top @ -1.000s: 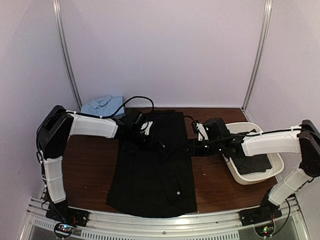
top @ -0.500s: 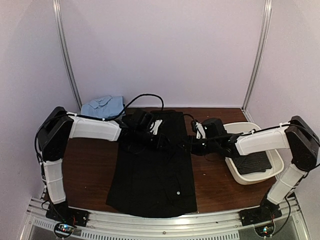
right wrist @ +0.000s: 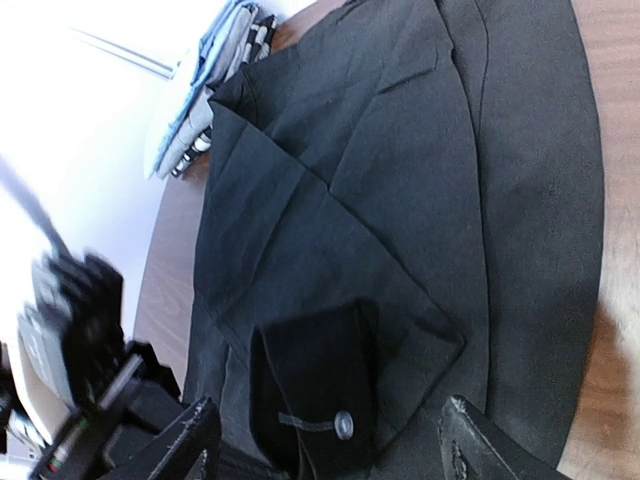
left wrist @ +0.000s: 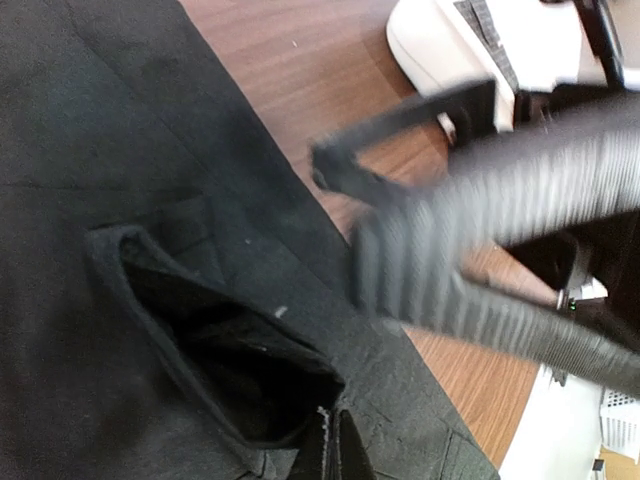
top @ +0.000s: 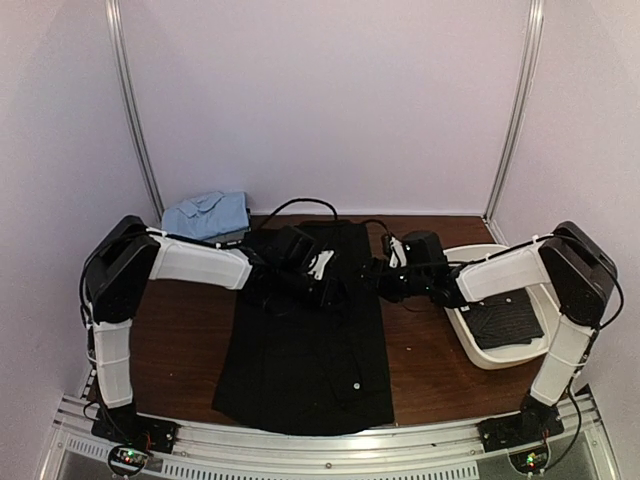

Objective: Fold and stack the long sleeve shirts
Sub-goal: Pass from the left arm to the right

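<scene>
A black shirt lies spread flat down the middle of the worktop, collar end away from the arms. The left hand sits over its upper part, pressed together and pinching a raised fold of the cloth. The right hand hovers at the shirt's right edge, fingers spread, with a buttoned cuff lying between them. A dotted shirt rests in a white tub at right; a blue shirt lies folded at the far left.

Spread shirt mid-way across the table, folded shirt behind-left, tub at right, another shirt inside
</scene>
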Controlling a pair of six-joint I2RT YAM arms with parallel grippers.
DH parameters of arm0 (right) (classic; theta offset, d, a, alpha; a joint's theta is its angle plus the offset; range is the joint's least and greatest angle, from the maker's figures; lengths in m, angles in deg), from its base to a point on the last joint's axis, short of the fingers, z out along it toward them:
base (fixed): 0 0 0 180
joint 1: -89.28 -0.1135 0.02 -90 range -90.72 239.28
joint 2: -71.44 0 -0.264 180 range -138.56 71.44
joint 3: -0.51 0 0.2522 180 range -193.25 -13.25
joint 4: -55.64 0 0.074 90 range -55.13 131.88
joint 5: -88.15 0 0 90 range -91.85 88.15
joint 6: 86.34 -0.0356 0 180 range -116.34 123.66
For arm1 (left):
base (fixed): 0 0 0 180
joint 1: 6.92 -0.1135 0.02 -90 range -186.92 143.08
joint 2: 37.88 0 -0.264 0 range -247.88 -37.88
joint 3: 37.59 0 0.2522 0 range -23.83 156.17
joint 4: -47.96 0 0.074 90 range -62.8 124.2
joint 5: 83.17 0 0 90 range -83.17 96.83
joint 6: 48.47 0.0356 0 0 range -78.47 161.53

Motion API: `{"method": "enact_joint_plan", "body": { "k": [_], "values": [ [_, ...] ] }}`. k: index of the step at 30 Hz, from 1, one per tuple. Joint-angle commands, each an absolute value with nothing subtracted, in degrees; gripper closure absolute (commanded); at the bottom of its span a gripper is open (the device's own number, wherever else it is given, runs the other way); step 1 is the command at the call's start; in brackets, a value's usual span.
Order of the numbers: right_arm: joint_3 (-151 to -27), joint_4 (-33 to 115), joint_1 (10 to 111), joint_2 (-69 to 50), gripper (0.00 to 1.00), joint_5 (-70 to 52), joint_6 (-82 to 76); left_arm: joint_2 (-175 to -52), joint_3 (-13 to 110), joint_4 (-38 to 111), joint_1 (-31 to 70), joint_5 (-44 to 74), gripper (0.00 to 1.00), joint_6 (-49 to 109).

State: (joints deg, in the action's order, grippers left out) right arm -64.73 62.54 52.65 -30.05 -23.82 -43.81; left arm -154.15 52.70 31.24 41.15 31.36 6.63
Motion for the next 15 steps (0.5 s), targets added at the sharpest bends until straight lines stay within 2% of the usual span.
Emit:
{"method": "enact_joint_plan", "body": {
  "k": [1, 15],
  "values": [
    [-67.34, 66.42, 53.3, -33.06, 0.23, -26.88, -44.68, -155.48, 54.63, 35.58, 42.19, 32.91, 1.0, 6.3],
    [-63.7, 70.42, 54.32, -33.2, 0.2, -27.82, -46.07, -157.33, 57.42, 35.33, 42.77, 35.31, 1.0, 6.88]
  ]
}}
